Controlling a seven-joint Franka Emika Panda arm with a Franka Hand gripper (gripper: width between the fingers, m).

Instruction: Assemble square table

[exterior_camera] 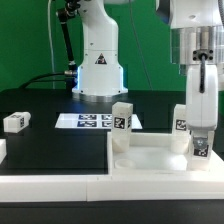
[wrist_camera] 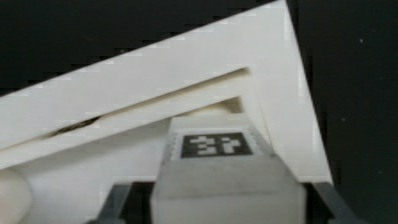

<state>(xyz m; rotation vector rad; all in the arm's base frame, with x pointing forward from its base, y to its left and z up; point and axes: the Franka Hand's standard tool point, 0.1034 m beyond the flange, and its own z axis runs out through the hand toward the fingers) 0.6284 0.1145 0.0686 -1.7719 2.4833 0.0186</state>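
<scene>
The white square panel (exterior_camera: pixel 150 158) with a raised rim lies at the exterior view's lower right. One white leg (exterior_camera: pixel 122 122) stands upright at its far left corner. A second leg (exterior_camera: pixel 182 118) stands upright farther right. My gripper (exterior_camera: pixel 201 136) comes down from above and is shut on a third leg (exterior_camera: pixel 201 150), holding it upright and low at the panel's right side. In the wrist view this tagged leg (wrist_camera: pixel 217 150) sits between the dark fingers (wrist_camera: pixel 118 202) of the gripper (wrist_camera: pixel 217 208), over a corner of the panel (wrist_camera: pixel 267 60). A fourth leg (exterior_camera: pixel 15 121) lies loose at the far left.
The marker board (exterior_camera: pixel 90 121) lies on the black table behind the panel. A long white bar (exterior_camera: pixel 50 182) runs along the front edge, and another white piece (exterior_camera: pixel 2 150) shows at the left edge. The robot's white base (exterior_camera: pixel 98 65) stands at the back.
</scene>
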